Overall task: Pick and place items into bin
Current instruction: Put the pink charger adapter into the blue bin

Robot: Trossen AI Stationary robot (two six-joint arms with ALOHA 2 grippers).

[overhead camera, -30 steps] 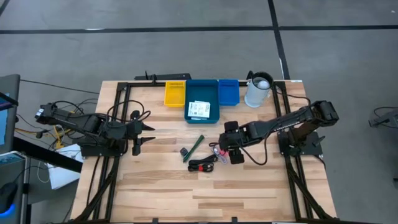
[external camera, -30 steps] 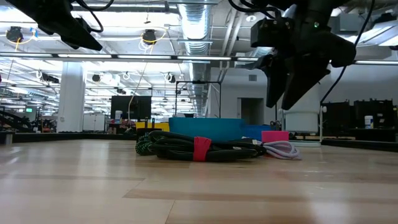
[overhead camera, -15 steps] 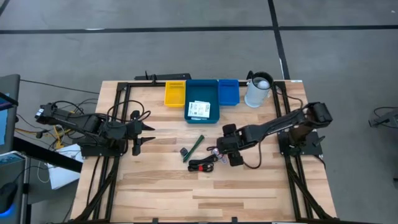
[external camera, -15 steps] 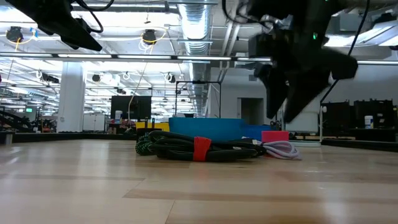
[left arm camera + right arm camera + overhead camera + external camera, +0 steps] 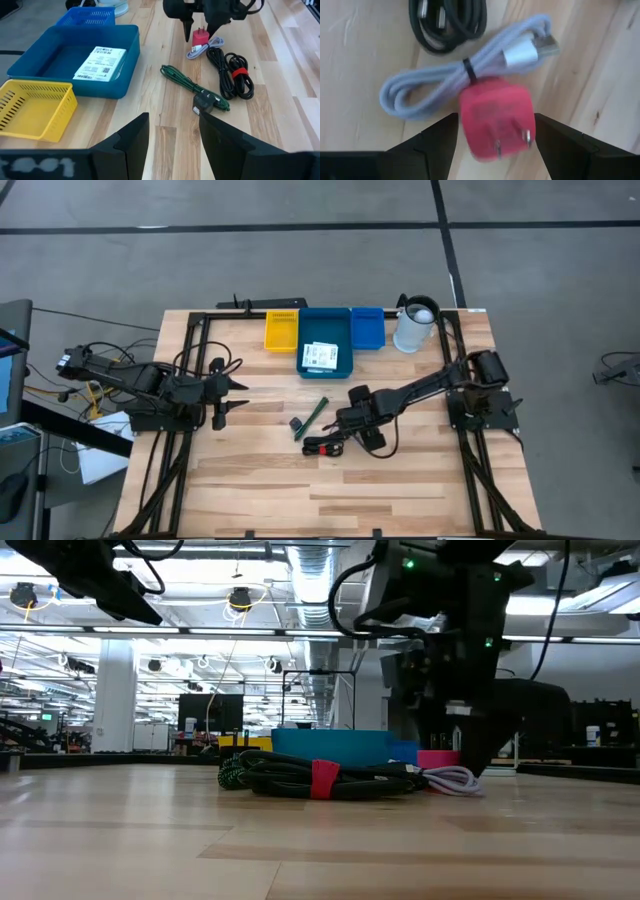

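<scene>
Pink plastic marks the plug (image 5: 496, 117) that sits directly between the spread fingers (image 5: 427, 145) of the right gripper (image 5: 348, 423). We see both fingers standing apart on either side of it, not yet closed on it. The plug is a two-pronged charger with a pale grey cable (image 5: 440, 82) coiled and tied at its back. In the high view this gripper lies near table centre, slightly toward 5 o'clock, and in the low view it reaches down to the tabletop (image 5: 300, 840) over the plug (image 5: 440, 757).

A black cable (image 5: 231, 75) with a red tie lies just beside the grey one (toward 6 o'clock on the table in the high view). A green cable (image 5: 192, 86) with a dark plug end lies at 9 o'clock from the right gripper, near it but apart.

The teal bin (image 5: 324, 340) stands at 12 o'clock on the table and holds a white printed packet (image 5: 320, 356). A yellow bin (image 5: 281, 331) touches its 9 o'clock side; a small blue bin (image 5: 367, 327) touches its 3 o'clock side. A white jug (image 5: 414, 325) stands at 1 o'clock.

The left gripper (image 5: 232, 395) waits at 9 o'clock, above the table; its fingers (image 5: 127, 145) stand partly apart and hold nothing.
</scene>
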